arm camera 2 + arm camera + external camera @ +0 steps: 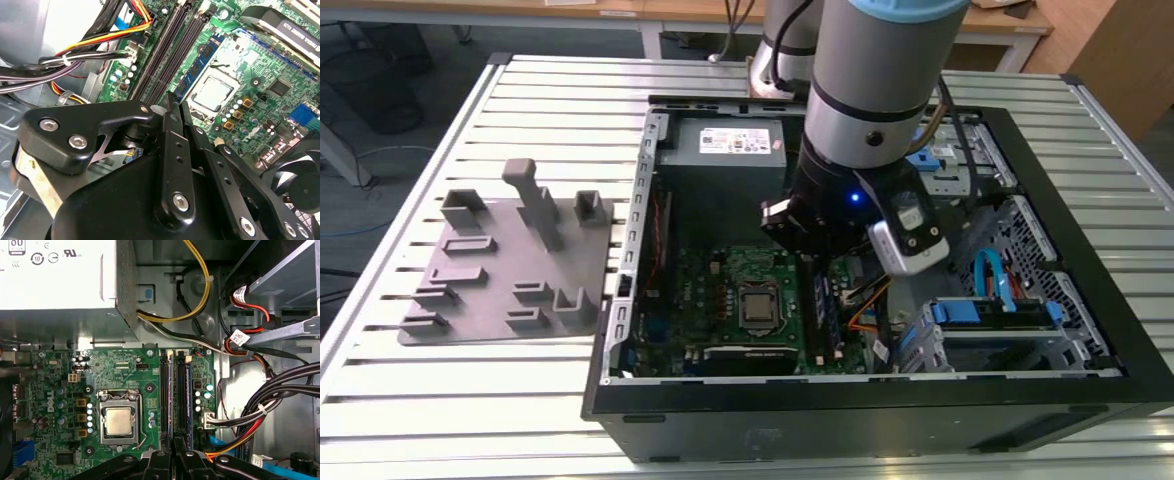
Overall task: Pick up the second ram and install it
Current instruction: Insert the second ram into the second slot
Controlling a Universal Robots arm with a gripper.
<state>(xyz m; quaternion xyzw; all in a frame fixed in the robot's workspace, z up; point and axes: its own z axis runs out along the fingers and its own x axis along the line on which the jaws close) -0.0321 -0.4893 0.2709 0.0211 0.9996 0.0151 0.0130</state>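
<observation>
Clamped shut, my black metal claw (175, 452) pinches the thin dark memory stick (187, 400).

At lower centre of the first wrist view, that stick stands edge-on in the long black slot rails (165, 395), beside the silver processor socket (119, 421) on the green circuit board (55, 390).

fixture plate (500, 275) beside case (854, 400), exterior view's left

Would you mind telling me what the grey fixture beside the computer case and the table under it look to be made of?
The fixture looks like matte grey plastic: uniform colour, no shine, blocky moulded or printed shapes. The table looks like bare metal, probably aluminium: pale silvery slats with soft sheen and regular grooves. The case seems black painted sheet metal, though the finish leaves that open.
</observation>
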